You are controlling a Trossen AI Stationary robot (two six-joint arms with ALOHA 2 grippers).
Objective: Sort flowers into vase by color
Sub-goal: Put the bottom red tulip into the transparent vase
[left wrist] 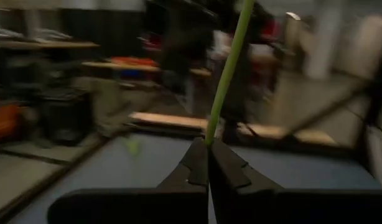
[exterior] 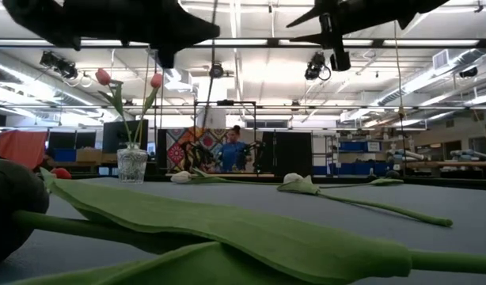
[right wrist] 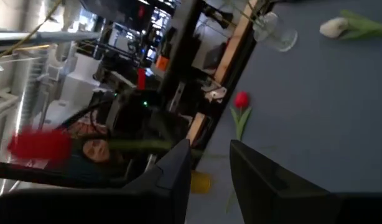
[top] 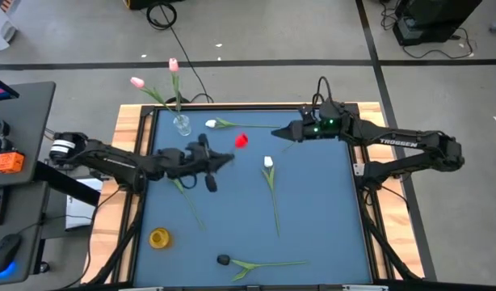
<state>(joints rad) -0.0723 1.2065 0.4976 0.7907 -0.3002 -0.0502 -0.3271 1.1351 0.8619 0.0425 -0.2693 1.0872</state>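
Step in hand: a judgement; one flower is lifted for sorting, with several more to place
Left pincer [left wrist: 208,149]: pressed together on a thin green stem [left wrist: 227,68]; it hangs above the blue cloth-covered surface [top: 313,210], near the clear glass vase [top: 182,124]
Held flower: its head is out of the left wrist view; the high view shows a small red tulip head [top: 241,140] just off this pincer's tip, and I judge it belongs to that stem
Right pincer [right wrist: 209,155]: fingers spread, nothing seen between them; it waits over the far side of the surface
Sorted so far: two pink tulips [top: 174,65] stand in the glass vase; the short yellow vase [top: 159,237] shows no flower
Lying loose: a white tulip by the glass vase [top: 211,124]; a second white tulip mid-surface [top: 268,162]; a dark-headed tulip at the near edge [top: 223,260]
Next move: likely carrying the red flower to the glass vase with the pink ones; the stem must turn upright and meet a narrow mouth
View differences: only the left wrist view proves the pinch; the right wrist view shows another red tulip [right wrist: 241,99] lying between the two vases; the low view shows both arms raised off the surface
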